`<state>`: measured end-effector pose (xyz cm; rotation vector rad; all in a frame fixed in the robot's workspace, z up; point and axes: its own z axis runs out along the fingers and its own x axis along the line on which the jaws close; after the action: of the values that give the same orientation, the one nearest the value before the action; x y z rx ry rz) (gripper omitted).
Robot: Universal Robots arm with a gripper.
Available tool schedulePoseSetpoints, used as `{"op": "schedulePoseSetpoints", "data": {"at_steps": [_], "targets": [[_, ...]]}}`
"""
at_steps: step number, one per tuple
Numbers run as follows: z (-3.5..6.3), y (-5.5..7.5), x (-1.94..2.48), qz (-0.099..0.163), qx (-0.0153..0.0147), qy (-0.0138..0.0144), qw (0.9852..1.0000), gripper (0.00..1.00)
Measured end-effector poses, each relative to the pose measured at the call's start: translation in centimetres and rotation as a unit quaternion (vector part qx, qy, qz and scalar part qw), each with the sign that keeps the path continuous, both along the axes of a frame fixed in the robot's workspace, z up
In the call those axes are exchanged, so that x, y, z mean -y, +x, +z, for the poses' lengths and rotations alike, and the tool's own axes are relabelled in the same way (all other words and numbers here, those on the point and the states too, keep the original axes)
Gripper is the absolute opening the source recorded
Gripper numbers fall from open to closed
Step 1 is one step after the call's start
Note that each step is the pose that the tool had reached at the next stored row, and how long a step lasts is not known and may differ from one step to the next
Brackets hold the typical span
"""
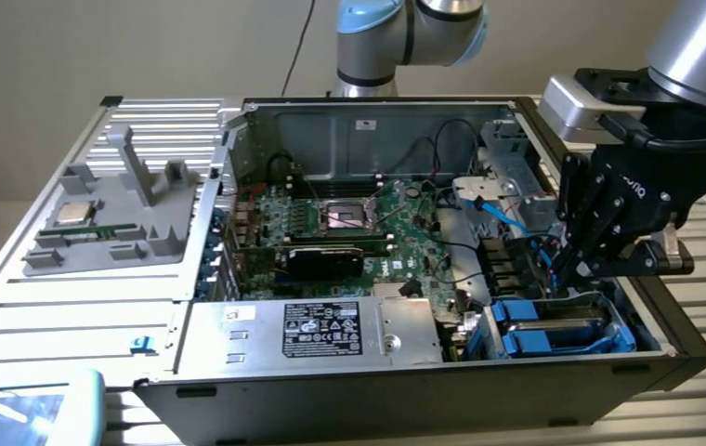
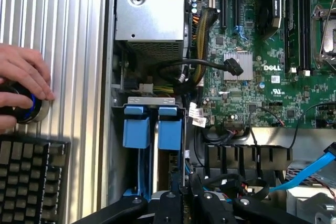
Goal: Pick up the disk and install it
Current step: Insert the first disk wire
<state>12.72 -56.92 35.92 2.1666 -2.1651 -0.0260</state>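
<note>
Fingers (image 2: 170, 206) clenched on one disk (image 2: 170, 136), two blue carriers (image 2: 135, 129) in the bay (image 2: 152, 100), one hand (image 2: 21, 82), one keyboard (image 2: 29, 182)

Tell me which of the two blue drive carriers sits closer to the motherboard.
The blue carrier on the green motherboard side of the bay; the other carrier sits against the case's outer wall.

Ribbed silver table (image 1: 68, 307), exterior view's lower left: brushed matt metal. Silver box with black label (image 1: 409, 327): dull bare metal. Grey moulded holder (image 1: 118, 214): matt plastic.
</note>
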Motion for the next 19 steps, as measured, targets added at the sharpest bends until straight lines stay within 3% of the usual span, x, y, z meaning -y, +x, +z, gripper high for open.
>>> {"op": "schedulePoseSetpoints", "data": {"at_steps": [2,7,16,19], "targets": [[-0.01,0.03,0.03,0.0,-0.0001,0.0,1.0,0.16],[-0.04,0.19,0.59,-0.001,-0.0001,0.0006,1.0,0.16],[-0.32,0.43,0.63,-0.005,0.0003,0.0007,1.0,0.16],[-0.47,0.44,0.66,-0.005,0.0019,0.0006,1.0,0.16]]}}
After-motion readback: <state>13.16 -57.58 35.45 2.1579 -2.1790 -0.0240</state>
